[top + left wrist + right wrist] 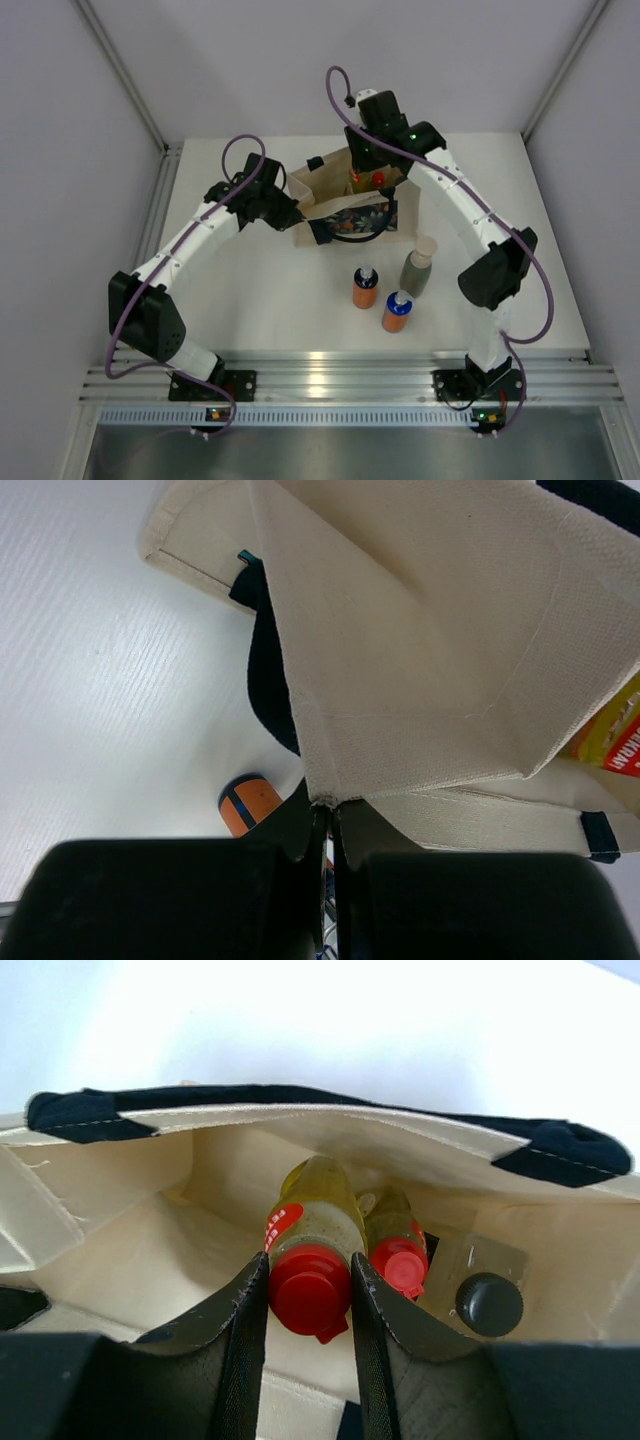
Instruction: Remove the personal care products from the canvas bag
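The canvas bag (350,212) stands toward the far side of the tabletop (270,290), its mouth open. The left gripper (325,805) is pinched tight on the bag's beige rim at a corner fold, with the fabric caught between its closed fingers.

The right gripper (308,1270) reaches down into the bag's mouth from the far side. Its fingers (245,1330) are partly open and sit against both sides of the red cap of a yellow bottle (315,1200) inside the bag. A second yellow bottle (398,1250) lies just beside it, and a pale bottle with a dark cap (488,1300) lies beyond that.

Three products stand upright on the tabletop in front of the bag, clear of both grippers: two orange bottles (365,288) (397,312) and a grey-green bottle with a beige cap (418,265).
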